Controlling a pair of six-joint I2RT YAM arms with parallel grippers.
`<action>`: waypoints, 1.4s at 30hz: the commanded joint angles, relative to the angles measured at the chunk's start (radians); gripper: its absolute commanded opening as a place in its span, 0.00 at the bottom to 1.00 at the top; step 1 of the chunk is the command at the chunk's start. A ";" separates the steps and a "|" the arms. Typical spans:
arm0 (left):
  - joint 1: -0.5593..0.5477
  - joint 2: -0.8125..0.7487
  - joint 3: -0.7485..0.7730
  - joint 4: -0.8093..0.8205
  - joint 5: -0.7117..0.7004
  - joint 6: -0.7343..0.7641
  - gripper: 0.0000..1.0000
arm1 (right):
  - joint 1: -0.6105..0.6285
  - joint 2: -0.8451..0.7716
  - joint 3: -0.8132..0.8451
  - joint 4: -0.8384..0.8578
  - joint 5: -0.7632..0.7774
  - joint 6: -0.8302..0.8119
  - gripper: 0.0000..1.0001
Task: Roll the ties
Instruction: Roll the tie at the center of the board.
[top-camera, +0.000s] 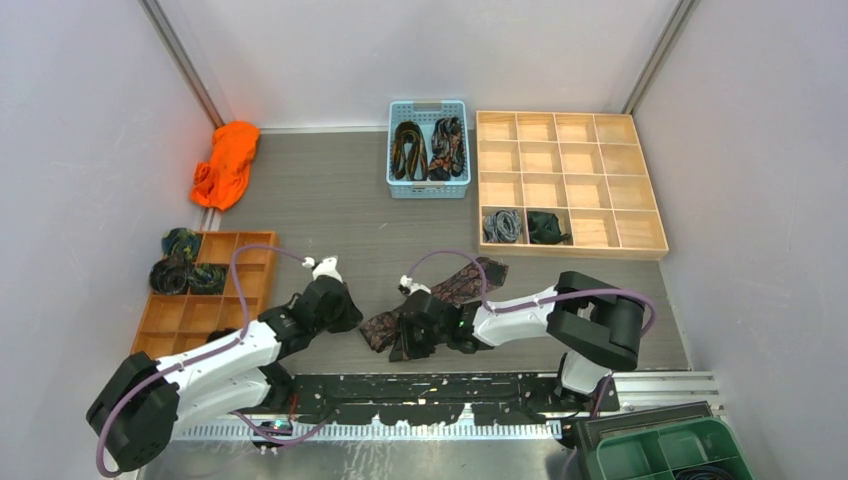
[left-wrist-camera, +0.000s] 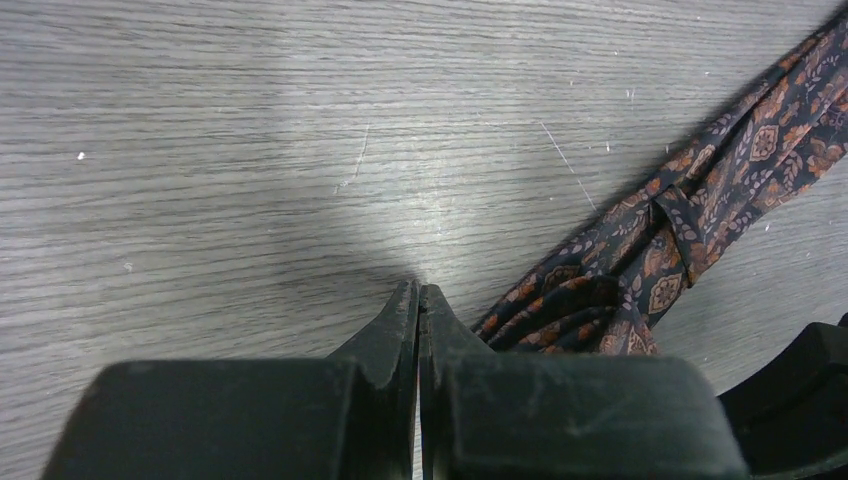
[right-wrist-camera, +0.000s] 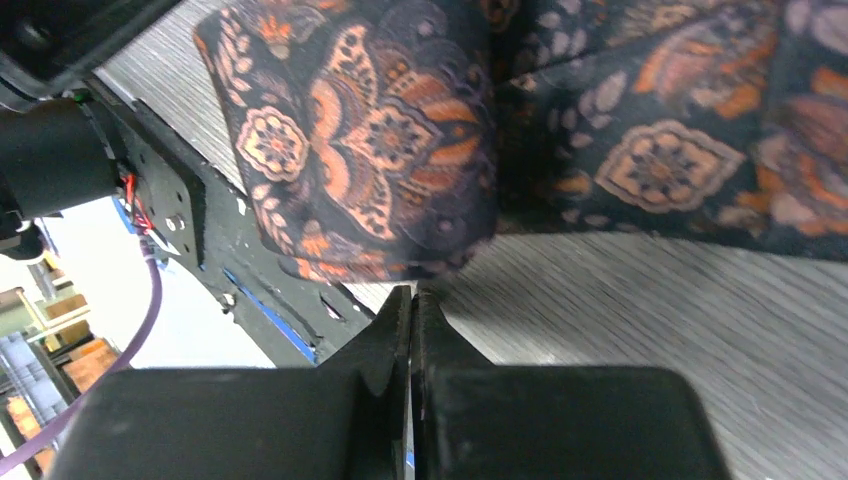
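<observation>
Front-centre on worktop (top-camera: 330, 205): crumpled paisley tie (top-camera: 470, 281).
Light, limp, likely slippery; left and right jaws both closed, empty, just beside it; pinch one end.

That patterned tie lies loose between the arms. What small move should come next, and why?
Probably open the right end effector and ease it onto the folded end of the tie. Its jaws are shut, seemingly on nothing, with the fabric just past the tips, so no roll can start. The left end effector is shut too, over bare table beside the tie.
</observation>
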 joint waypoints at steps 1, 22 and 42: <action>-0.019 0.002 -0.025 0.115 -0.036 -0.018 0.00 | 0.002 0.037 0.034 0.099 -0.004 0.012 0.01; -0.217 -0.087 -0.062 -0.001 -0.134 -0.132 0.00 | -0.001 0.127 0.112 0.092 0.007 -0.003 0.01; -0.215 -0.394 0.543 -0.951 -0.823 -0.310 0.00 | 0.165 -0.014 0.592 -0.936 0.634 -0.316 0.15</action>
